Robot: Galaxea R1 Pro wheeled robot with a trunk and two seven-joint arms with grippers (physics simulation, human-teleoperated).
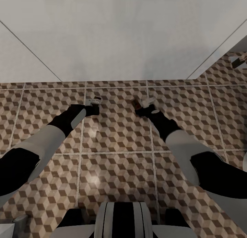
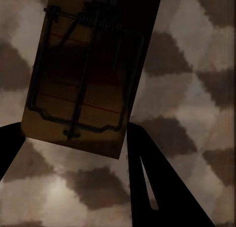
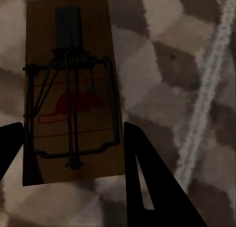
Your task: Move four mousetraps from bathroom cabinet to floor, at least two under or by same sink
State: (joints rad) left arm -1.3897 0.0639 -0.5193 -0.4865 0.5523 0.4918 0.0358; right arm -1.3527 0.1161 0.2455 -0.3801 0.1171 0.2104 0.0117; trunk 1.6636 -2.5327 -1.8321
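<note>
You're looking down over both arms at the bathroom floor, the cube-pattern tiles running up to a plain white vanity front across the top of the head view. Your left gripper hangs low over the tiles with a mousetrap at its tip, and your right gripper does the same, its own mousetrap showing as a small dark sliver beside the fingers. The two grippers sit near each other, just short of the vanity's base.

On the left wrist camera, the mousetrap sits between the two dark fingers, tan board tilted, black wire spring and bar on top, thin red lines across it, tiles blurred behind. The fingers look closed on the board's near end, one on each side.

On the right wrist camera, the other mousetrap stands between the fingers too, with a red mouse print under the wire bar and a pale grout line running past on the floor. Those fingers also bracket the board's near end, holding it.

Whether either trap touches the tiles, you cannot tell.
</note>
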